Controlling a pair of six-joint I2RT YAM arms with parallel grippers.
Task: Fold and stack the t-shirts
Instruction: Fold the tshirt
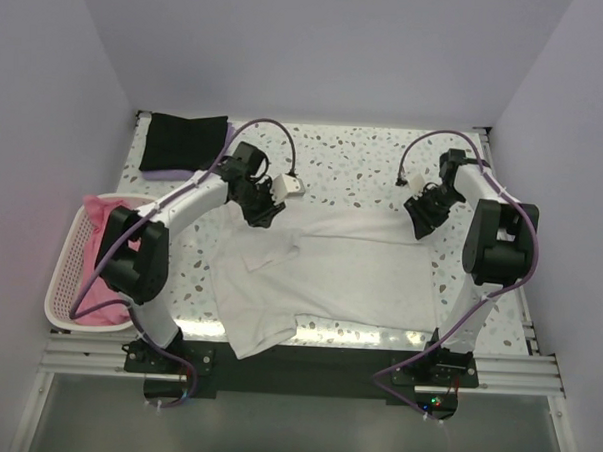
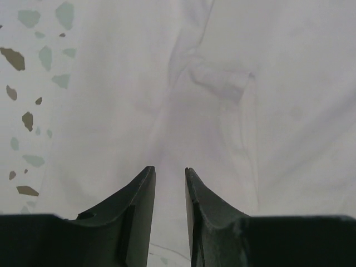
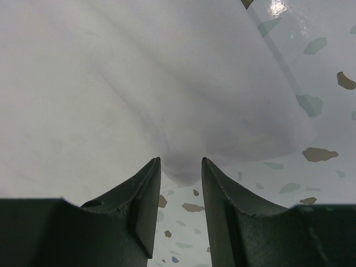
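A white t-shirt [image 1: 329, 277] lies spread on the speckled table, its lower left part hanging over the near edge. My left gripper [image 1: 265, 212] is over its far left corner; in the left wrist view the jaws [image 2: 169, 169] stand slightly apart with wrinkled white cloth [image 2: 222, 111] below them and nothing between them. My right gripper [image 1: 422, 223] is at the shirt's far right corner; its jaws [image 3: 181, 161] are partly closed, at the shirt's edge [image 3: 183, 172]. A folded black shirt [image 1: 185, 141] lies on a lavender one [image 1: 169, 168] at the back left.
A pale pink lattice basket [image 1: 64, 276] stands off the table's left side with pink shirts [image 1: 102, 217] in it. Bare speckled tabletop [image 1: 364, 169] shows behind the white shirt. Grey walls close in the back and sides.
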